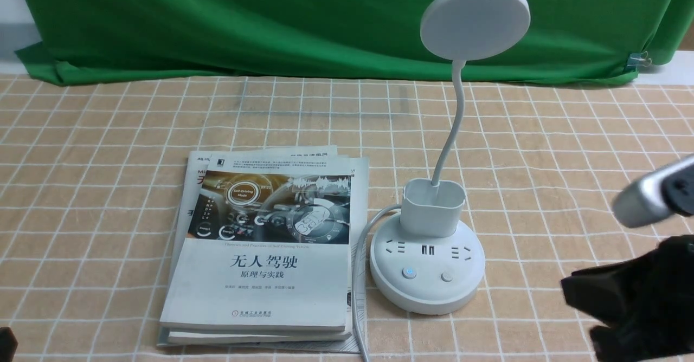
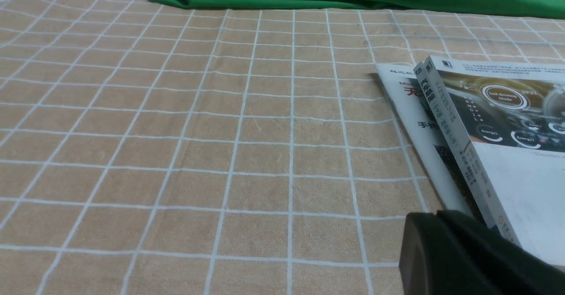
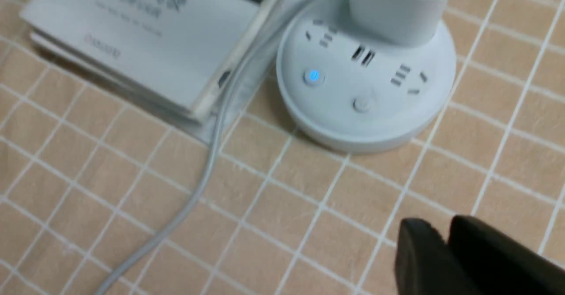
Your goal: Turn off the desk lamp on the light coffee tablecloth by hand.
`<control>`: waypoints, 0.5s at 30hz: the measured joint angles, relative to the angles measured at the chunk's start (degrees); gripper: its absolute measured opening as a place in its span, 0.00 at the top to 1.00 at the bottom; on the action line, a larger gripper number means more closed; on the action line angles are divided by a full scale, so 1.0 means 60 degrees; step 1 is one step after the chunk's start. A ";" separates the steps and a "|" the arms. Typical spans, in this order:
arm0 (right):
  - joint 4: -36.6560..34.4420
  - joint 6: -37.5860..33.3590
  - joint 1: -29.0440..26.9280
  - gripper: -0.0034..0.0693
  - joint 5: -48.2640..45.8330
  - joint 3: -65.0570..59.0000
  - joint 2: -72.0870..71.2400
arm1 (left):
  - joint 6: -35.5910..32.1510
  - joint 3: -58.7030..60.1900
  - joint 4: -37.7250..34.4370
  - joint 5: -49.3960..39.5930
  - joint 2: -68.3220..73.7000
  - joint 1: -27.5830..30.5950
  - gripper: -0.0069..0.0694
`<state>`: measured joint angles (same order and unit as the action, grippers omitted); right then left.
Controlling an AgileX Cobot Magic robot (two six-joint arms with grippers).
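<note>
Black, fingers pinched together, hovering low at the right as the right hand, sitting far nearer than the likewise-closed left hand; probably needing to be reaching leftward, slightly forward, to the desk lamp standing on the light coffee tablecloth.

Desk lamp on gridded tablecloth, blue-lit button, cable, books, tool near
</note>
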<state>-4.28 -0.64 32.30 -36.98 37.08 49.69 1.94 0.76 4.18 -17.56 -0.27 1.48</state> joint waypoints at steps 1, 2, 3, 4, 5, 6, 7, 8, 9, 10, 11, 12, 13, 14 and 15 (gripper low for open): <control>0.0000 -0.0185 -0.0139 0.89 0.0234 -0.0207 -0.0269 | 0.0000 0.0000 0.0000 0.0000 0.0000 0.0000 0.90; 0.0014 -0.0373 -0.0388 0.90 0.0553 -0.0549 -0.0644 | 0.0000 0.0000 0.0000 0.0000 0.0000 0.0000 0.90; 0.0052 -0.0472 -0.0648 0.91 0.0964 -0.0925 -0.0999 | 0.0000 0.0000 0.0000 0.0000 0.0000 0.0000 0.90; 0.0062 -0.0530 -0.0822 0.91 0.1251 -0.1184 -0.1222 | 0.0000 0.0000 0.0000 0.0000 0.0000 0.0000 0.90; 0.0072 -0.0581 -0.0945 0.91 0.1572 -0.1464 -0.1455 | 0.0000 0.0000 0.0000 0.0000 0.0000 0.0000 0.90; 0.0070 -0.0640 -0.1404 0.91 0.2269 -0.2089 -0.1942 | 0.0000 0.0000 0.0000 0.0000 0.0000 0.0000 0.90; 0.0079 -0.0661 -0.1833 0.91 0.3150 -0.2878 -0.2464 | 0.0000 0.0000 0.0000 0.0000 0.0000 0.0000 0.90; 0.0083 -0.0671 -0.2200 0.91 0.3787 -0.3454 -0.2915 | 0.0000 0.0000 0.0000 0.0000 0.0000 0.0000 0.90; 0.0083 -0.0671 -0.2273 0.91 0.3905 -0.3454 -0.3010 | 0.0000 0.0000 0.0000 0.0000 0.0000 0.0000 0.90; 0.0085 -0.0671 -0.2637 0.91 0.4501 -0.4024 -0.3480 | 0.0000 0.0000 0.0000 0.0000 0.0000 0.0000 0.90; 0.0085 -0.0671 -0.2924 0.91 0.4911 -0.4571 -0.3856 | 0.0000 0.0000 0.0000 0.0000 0.0000 0.0000 0.90; 0.0085 -0.0673 -0.3447 0.91 0.5570 -0.5274 -0.4599 | 0.0000 0.0000 0.0000 0.0000 0.0000 0.0000 0.90; 0.0085 -0.0673 -0.3745 0.91 0.5837 -0.5706 -0.5064 | 0.0000 0.0000 0.0000 0.0000 0.0000 0.0000 0.90; 0.0085 -0.0673 -0.4009 0.91 0.5895 -0.5996 -0.5517 | 0.0000 0.0000 0.0000 0.0000 0.0000 0.0000 0.90; 0.0085 -0.0673 -0.4191 0.91 0.5937 -0.6132 -0.5871 | 0.0000 0.0000 0.0000 0.0000 0.0000 0.0000 0.90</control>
<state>-3.77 -4.68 7.16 -1.36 0.29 14.46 1.94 0.76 4.18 -17.56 -0.27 1.48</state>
